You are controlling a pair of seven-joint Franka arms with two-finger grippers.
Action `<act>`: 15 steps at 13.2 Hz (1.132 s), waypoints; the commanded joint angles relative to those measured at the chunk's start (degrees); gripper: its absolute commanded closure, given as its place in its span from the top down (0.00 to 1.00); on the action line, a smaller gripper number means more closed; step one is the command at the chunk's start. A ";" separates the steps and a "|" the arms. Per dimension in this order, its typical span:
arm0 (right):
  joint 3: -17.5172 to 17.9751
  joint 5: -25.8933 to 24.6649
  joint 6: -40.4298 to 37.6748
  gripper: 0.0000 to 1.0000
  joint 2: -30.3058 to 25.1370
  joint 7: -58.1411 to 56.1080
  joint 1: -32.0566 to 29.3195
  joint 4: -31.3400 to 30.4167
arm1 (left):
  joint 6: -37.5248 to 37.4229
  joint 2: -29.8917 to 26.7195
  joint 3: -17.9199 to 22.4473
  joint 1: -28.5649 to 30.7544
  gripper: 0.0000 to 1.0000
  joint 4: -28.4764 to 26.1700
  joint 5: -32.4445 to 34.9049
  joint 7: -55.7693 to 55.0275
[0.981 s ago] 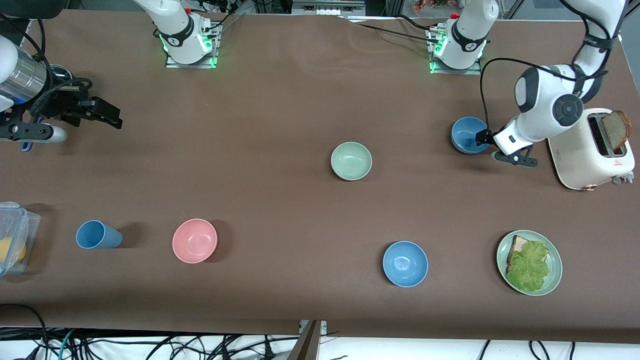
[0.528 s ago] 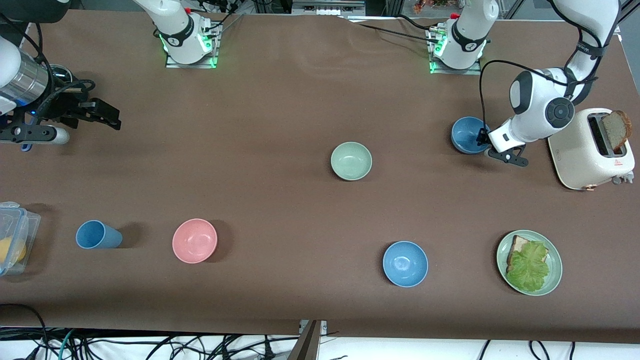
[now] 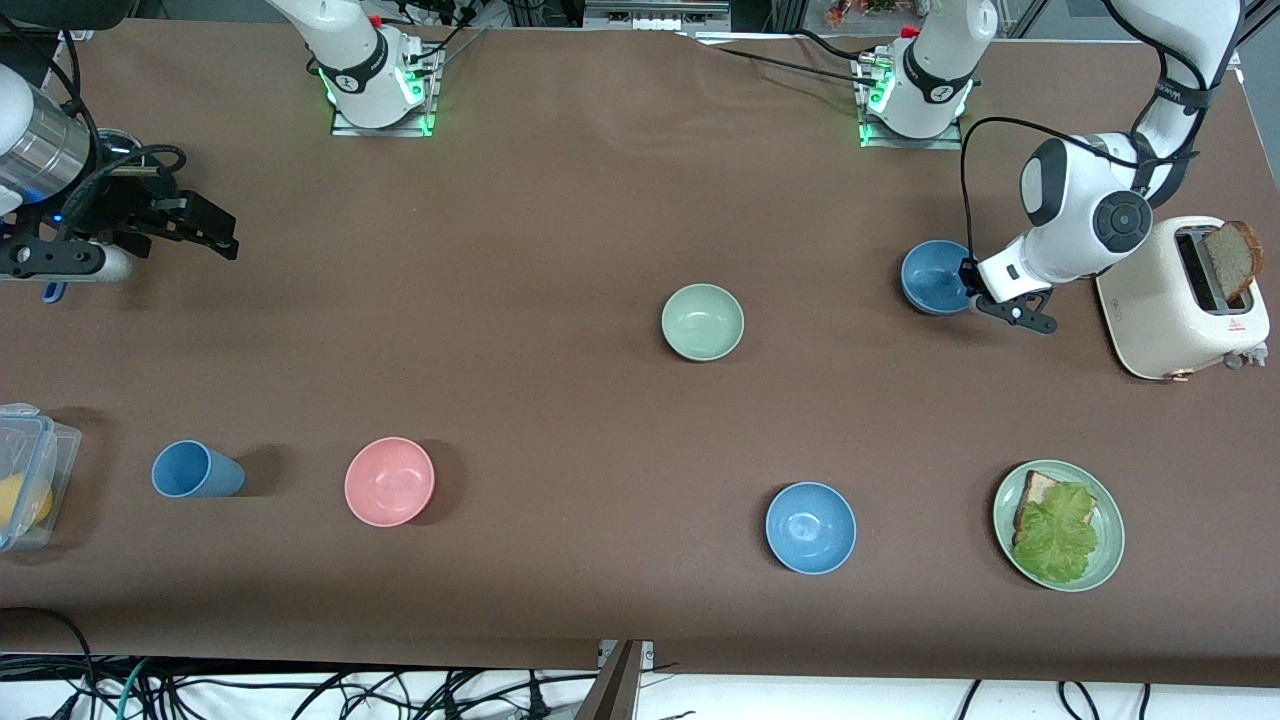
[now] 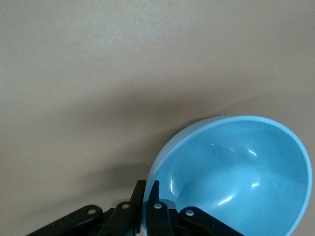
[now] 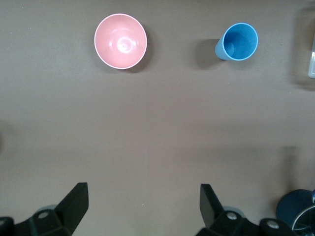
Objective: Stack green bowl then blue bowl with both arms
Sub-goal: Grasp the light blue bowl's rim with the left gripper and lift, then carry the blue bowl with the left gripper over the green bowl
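The green bowl [image 3: 702,321] sits upright near the middle of the table, with nothing touching it. The dull blue bowl [image 3: 933,277] is toward the left arm's end, beside the toaster. My left gripper [image 3: 968,281] is shut on its rim. In the left wrist view one finger is inside the blue bowl [image 4: 236,172] and one outside, with the left gripper [image 4: 147,189] pinching the wall. My right gripper [image 3: 222,240] waits open above the table at the right arm's end; in the right wrist view the right gripper [image 5: 142,196] holds nothing.
A brighter blue bowl [image 3: 810,527] and a green plate [image 3: 1108,562] with bread and lettuce lie near the front camera. A toaster [image 3: 1180,300] holds a bread slice. A pink bowl [image 3: 389,481], a blue cup [image 3: 195,470] and a clear container [image 3: 35,450] are toward the right arm's end.
My left gripper has closed on the blue bowl's rim, and the bowl has shifted slightly. The right gripper has drifted a little toward the table's end.
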 commanded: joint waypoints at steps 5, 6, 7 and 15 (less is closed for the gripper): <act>0.00 -0.62 0.07 1.00 0.16 0.57 0.30 0.73 | -30.23 -6.21 -8.43 0.05 0.00 18.76 -7.46 -0.94; 0.00 -0.53 0.07 1.00 0.07 0.57 0.30 0.64 | -35.51 -4.90 -9.83 -0.13 0.00 24.81 -7.57 -2.77; 0.00 -0.53 0.07 1.00 0.07 0.57 0.30 0.73 | -40.44 -3.23 -11.85 -0.30 0.00 31.31 -7.65 -5.93; 0.08 -0.44 -0.02 1.00 0.07 0.57 0.30 0.64 | -38.85 14.70 -19.52 -11.27 0.00 51.42 -6.95 -31.78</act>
